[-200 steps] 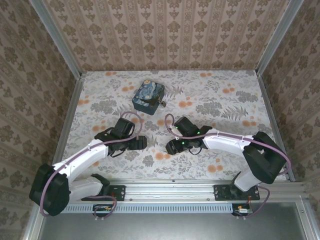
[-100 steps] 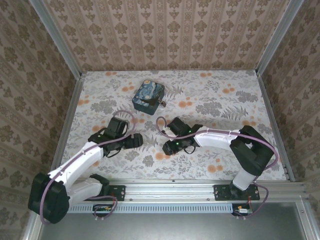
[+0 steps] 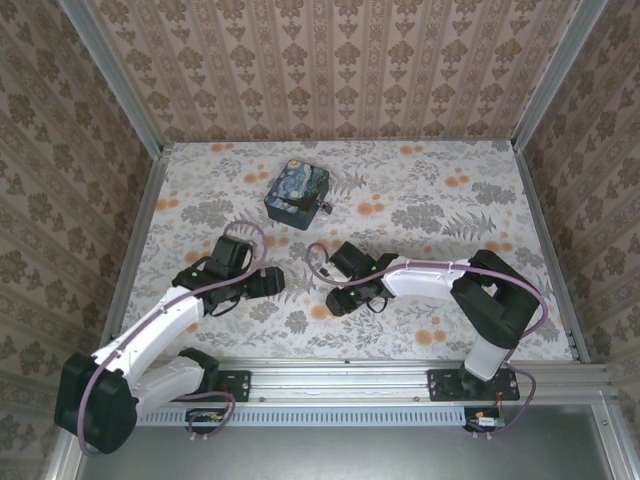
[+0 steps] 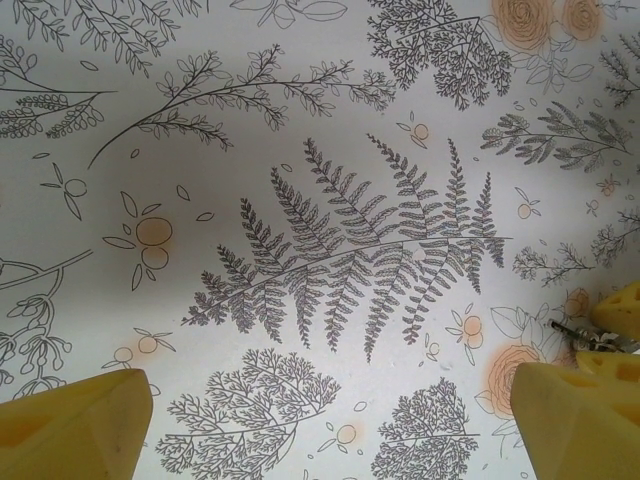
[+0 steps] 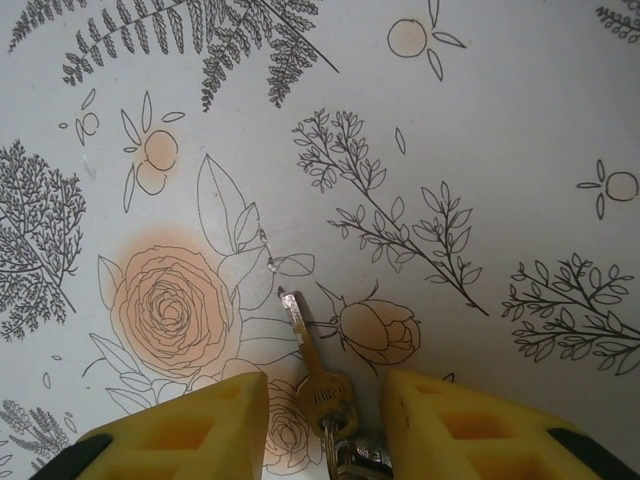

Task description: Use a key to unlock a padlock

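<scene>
The key point(image 5: 308, 368) lies flat on the table point(image 5: 500, 120), right between the two yellow fingers of your right gripper point(image 5: 322, 425). Those fingers stand apart and do not touch it. Your left gripper point(image 4: 330, 400) is spread wide and holds nothing, and the padlock point(image 3: 323, 205) sits at the side of the blue box point(image 3: 297, 190), far from both.

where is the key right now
In the right wrist view the key lies on the floral cloth between the right tool's yellow fingers, blade pointing away, beside the orange rose print.
</scene>
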Tool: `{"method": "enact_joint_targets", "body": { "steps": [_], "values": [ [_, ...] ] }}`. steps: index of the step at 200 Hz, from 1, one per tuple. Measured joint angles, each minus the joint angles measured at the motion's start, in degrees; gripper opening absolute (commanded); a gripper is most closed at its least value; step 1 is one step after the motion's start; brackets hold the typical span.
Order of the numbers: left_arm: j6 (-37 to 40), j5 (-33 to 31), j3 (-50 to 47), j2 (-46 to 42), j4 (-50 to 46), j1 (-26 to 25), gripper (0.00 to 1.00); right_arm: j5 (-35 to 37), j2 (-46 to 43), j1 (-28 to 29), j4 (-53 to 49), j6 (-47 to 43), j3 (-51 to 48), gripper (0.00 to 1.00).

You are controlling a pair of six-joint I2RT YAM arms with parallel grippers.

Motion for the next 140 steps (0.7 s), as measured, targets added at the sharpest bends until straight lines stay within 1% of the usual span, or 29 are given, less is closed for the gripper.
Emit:
{"method": "enact_joint_targets", "body": {
  "steps": [24,44,103,140],
  "values": [
    [0.0,0.0,0.0,-0.72,-0.48,-0.02,0.93,0.83,-0.26,0.5,0.48,-0.17,-0.46,0.42],
    [0.0,-0.07,0.0,-1.14,-1.01,-0.26,0.93,1.57,-0.85,0.81,1.14,-0.24,-1.16,0.43],
    [-1.07,-0.92,0.07,-0.37,-1.14,-4.5,0.92,4.57,-1.29,1.73,2.14,-1.7,-2.16,0.35],
    [-2.01,-1.88,0.48,-0.24,-1.38,-4.63,0.92,6.62,-1.84,2.14,3.78,-1.86,-3.54,0.29]
  ]
}}
